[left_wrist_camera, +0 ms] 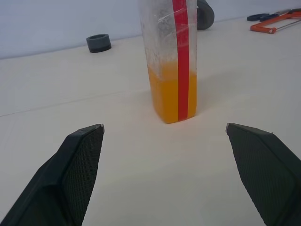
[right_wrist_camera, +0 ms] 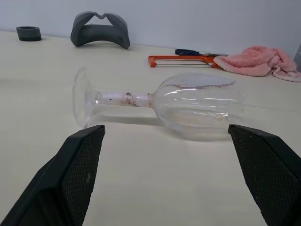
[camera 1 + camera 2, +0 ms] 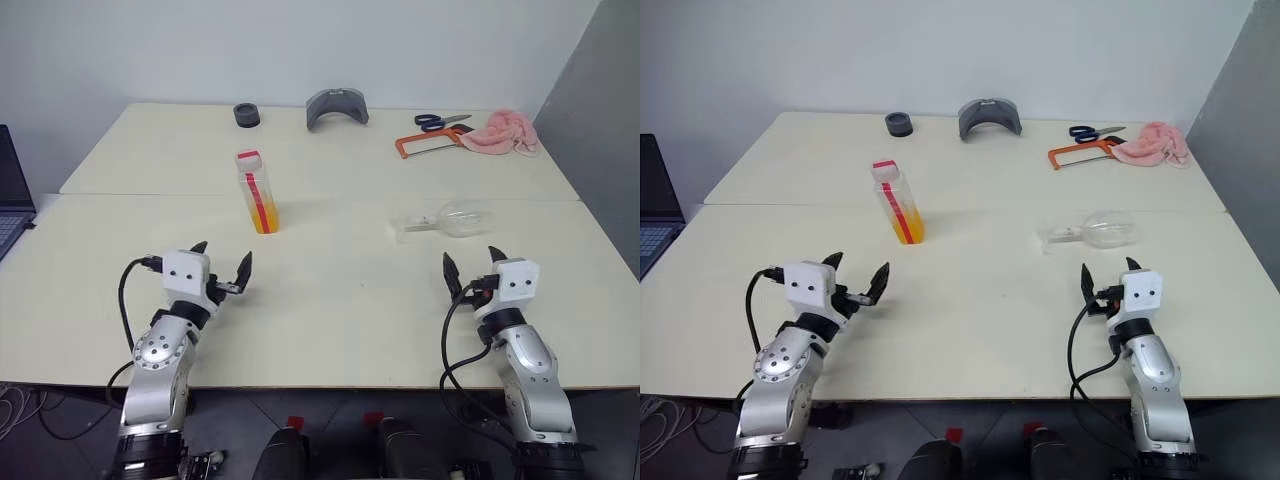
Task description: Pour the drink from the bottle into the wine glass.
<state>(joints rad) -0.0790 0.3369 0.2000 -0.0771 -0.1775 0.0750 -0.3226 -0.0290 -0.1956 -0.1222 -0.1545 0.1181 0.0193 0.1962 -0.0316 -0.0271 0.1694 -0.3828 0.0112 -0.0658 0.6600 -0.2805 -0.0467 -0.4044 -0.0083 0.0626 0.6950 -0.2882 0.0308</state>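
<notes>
The bottle (image 3: pixel 257 191) stands upright on the tabletop (image 3: pixel 330 290), drink (image 1: pixel 171 94) filling its lower part. The wine glass (image 3: pixel 447 219) lies on its side well right of it. Both end effectors — left (image 3: pixel 222 270), right (image 3: pixel 470 268) — hover wide apart, empty.

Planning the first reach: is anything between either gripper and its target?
Nothing visible. Bare table lies between the open left gripper and the upright bottle, and between the open right gripper and the wine glass, lying on its side.
</notes>
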